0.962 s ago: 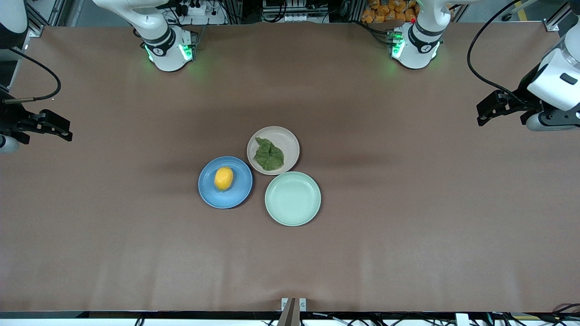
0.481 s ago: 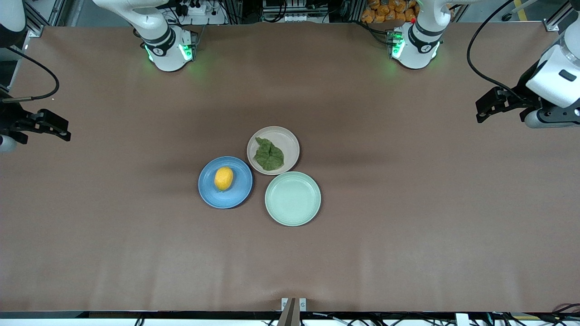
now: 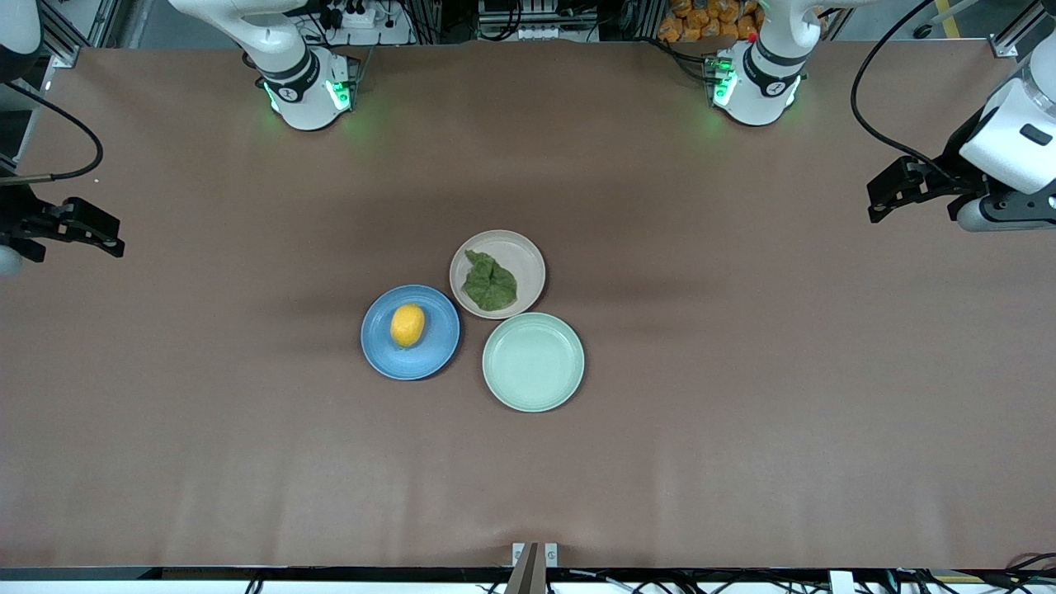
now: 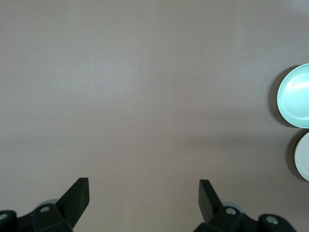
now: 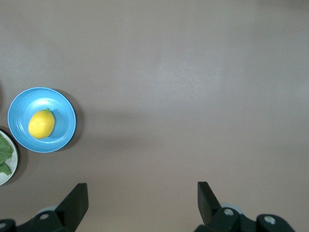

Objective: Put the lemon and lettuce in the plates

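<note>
The yellow lemon lies in the blue plate at the table's middle; both also show in the right wrist view, the lemon in the blue plate. The dark green lettuce lies in the beige-pink plate, touching the blue plate and a little farther from the front camera. My left gripper is open and empty, up over the left arm's end of the table. My right gripper is open and empty, up over the right arm's end.
An empty pale mint-green plate sits beside the two others, nearest the front camera; it also shows in the left wrist view. The two arm bases stand along the table's back edge.
Both grippers have stayed essentially still, away from the plates. The lemon, lettuce and plates have not moved.
</note>
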Robot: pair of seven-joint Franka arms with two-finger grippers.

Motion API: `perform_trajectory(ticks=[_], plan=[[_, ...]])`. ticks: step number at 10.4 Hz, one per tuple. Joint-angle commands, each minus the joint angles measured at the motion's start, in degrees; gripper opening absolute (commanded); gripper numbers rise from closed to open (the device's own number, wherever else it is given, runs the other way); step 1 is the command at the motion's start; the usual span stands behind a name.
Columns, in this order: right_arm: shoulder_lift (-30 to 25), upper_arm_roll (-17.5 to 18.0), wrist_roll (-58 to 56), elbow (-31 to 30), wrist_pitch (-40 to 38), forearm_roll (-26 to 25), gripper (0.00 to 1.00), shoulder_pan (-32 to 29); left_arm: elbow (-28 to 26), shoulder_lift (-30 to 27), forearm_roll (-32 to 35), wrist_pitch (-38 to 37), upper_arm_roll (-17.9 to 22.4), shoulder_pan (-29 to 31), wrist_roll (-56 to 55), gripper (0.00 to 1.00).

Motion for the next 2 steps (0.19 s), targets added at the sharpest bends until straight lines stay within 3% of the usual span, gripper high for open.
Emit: perform_trajectory(ticks=[1,2], plan=[[-0.28,0.44,0.53,0.50,-0.76,0.37,1.00,-0.80,0.40,-0.83,-1.21,-1.08,0.46,-0.23,1.55,1.00],[-0.28,0.44,0.44,0.50,-0.76,0.37,1.00,-0.72,0.40,-1.36,-1.04,-1.08,0.46,-0.23,1.46,1.00]])
